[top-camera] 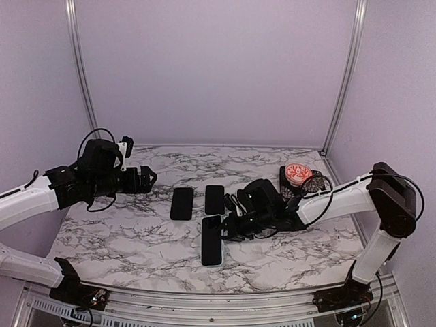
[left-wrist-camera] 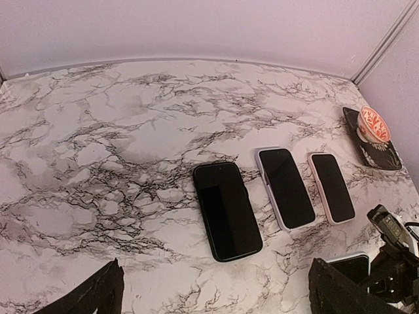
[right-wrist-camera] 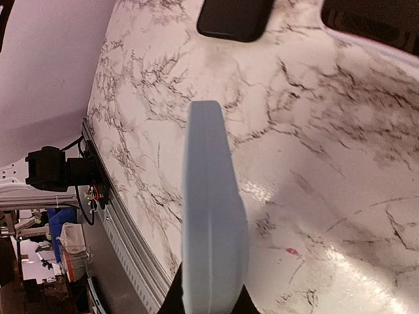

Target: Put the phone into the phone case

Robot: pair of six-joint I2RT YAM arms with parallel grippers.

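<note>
Near: my right gripper (top-camera: 230, 230) clamped on thin edge of pale-blue-cased phone (top-camera: 212, 240), close to table (top-camera: 136, 238) front edge. Risk: narrow pinch slips, phone twists or skids toward edge. My left gripper (top-camera: 148, 178) wide apart, holding nothing. Farther: black phone (top-camera: 182, 203), second phone (top-camera: 214, 199); sweep of my arm could knock them. No brand or writing readable.
</note>
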